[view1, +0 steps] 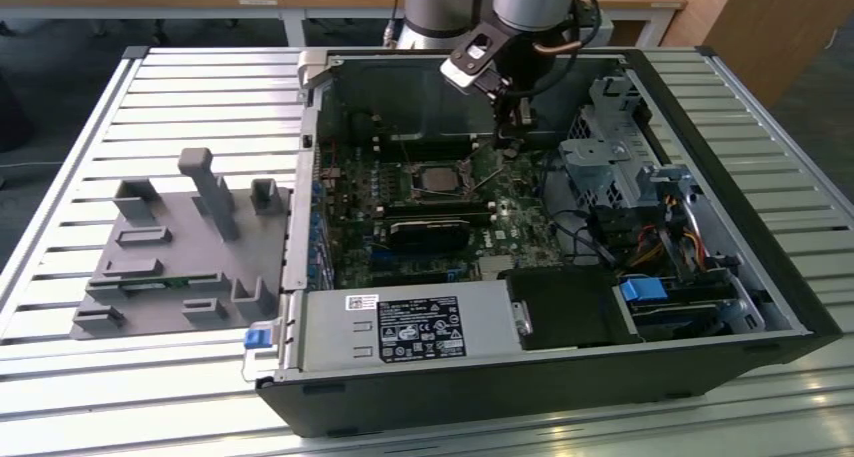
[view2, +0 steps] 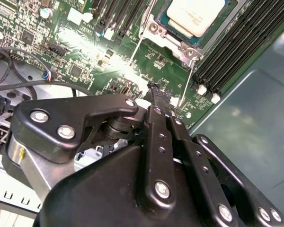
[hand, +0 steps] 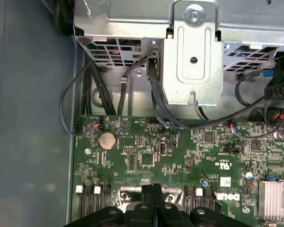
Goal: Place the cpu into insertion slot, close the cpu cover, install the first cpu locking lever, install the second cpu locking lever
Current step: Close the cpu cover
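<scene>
Slatted metal table (view1: 200, 87) carries an open black computer case (view1: 534, 392). A grey plastic fixture (view1: 174, 247) lies beside it at the exterior view's left. The arm (view1: 534, 7) comes down from the upper middle of that frame. Its gripper (view1: 514, 137) hangs inside the case over the green board (view1: 521, 227), just to the exterior view's right of the insertion slot (view1: 408, 180). The cpu (view1: 438, 180) shows there as a small pale square lying flat in the slot, near the centre of the frame.

The second wrist view looks past the gripper (view2: 157, 92) and gives the slot close up. The cpu (view2: 196, 16) sits in it, with the silver cpu cover (view2: 173, 41) framing its face. Two thin levers (view2: 186, 80) run out from the slot's corners toward the fingertips, a detail the exterior view barely gives. I cannot tell whether the fingertips touch either lever. Long black memory slots (view2: 236, 42) lie alongside.

The first wrist view faces away from the slot. It shows the gripper (hand: 152, 189) with its fingers pressed together and nothing visible between them. Beyond lie more of the board (hand: 146, 158), a coin battery (hand: 107, 139), black cables (hand: 156, 104), a finned heatsink (hand: 274, 198) and a silver drive cage (hand: 191, 52).
</scene>
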{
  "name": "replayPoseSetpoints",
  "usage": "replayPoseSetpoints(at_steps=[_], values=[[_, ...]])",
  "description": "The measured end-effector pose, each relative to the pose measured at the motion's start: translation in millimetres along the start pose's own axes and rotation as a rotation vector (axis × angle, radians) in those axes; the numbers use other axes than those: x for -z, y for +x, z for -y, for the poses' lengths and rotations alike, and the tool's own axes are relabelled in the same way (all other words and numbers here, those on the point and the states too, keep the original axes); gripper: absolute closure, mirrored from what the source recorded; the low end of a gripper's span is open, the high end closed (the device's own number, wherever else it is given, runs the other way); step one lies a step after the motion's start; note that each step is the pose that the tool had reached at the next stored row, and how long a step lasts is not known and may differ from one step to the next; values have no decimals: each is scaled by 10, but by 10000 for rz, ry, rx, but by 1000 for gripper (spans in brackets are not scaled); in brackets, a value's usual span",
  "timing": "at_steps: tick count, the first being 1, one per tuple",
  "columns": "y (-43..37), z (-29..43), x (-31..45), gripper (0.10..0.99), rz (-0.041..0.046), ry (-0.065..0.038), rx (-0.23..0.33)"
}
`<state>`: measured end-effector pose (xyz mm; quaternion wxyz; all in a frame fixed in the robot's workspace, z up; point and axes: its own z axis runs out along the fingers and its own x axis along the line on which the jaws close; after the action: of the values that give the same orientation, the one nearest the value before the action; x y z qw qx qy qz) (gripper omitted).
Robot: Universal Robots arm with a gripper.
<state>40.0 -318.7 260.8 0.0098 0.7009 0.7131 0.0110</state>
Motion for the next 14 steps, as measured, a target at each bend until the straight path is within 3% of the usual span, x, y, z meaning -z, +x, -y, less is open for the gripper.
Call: replayPoseSetpoints(at_steps=[14], values=[[49,-164,-49,980,-2,73,-1]])
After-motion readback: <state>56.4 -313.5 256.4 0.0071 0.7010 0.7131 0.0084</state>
